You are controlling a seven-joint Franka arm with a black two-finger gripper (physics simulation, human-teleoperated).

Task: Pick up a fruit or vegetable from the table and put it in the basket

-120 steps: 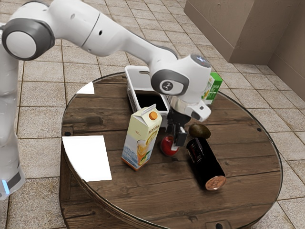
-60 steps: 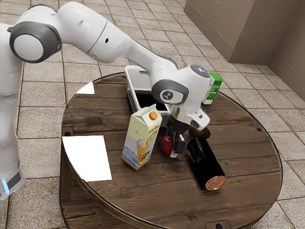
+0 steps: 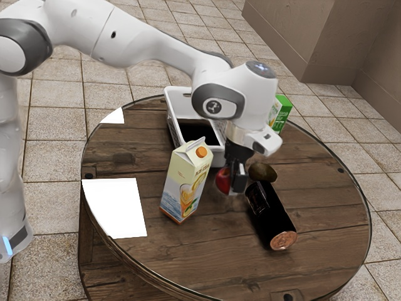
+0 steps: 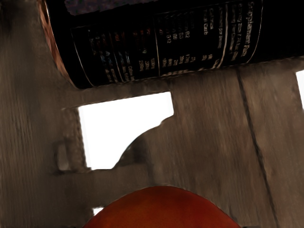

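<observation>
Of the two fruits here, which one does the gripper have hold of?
The red fruit, pinched in the gripper. The other, the dark avocado, lies on the table near the black canister.

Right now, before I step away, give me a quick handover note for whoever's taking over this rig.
Gripper: shut on the red fruit, apparently raised off the table.
Basket: on the table, beyond the carton in the exterior view.
Done: fruit grasped.
Left: carry it to the basket, lower it in, release.
Close by: black bottle, on its side.
</observation>
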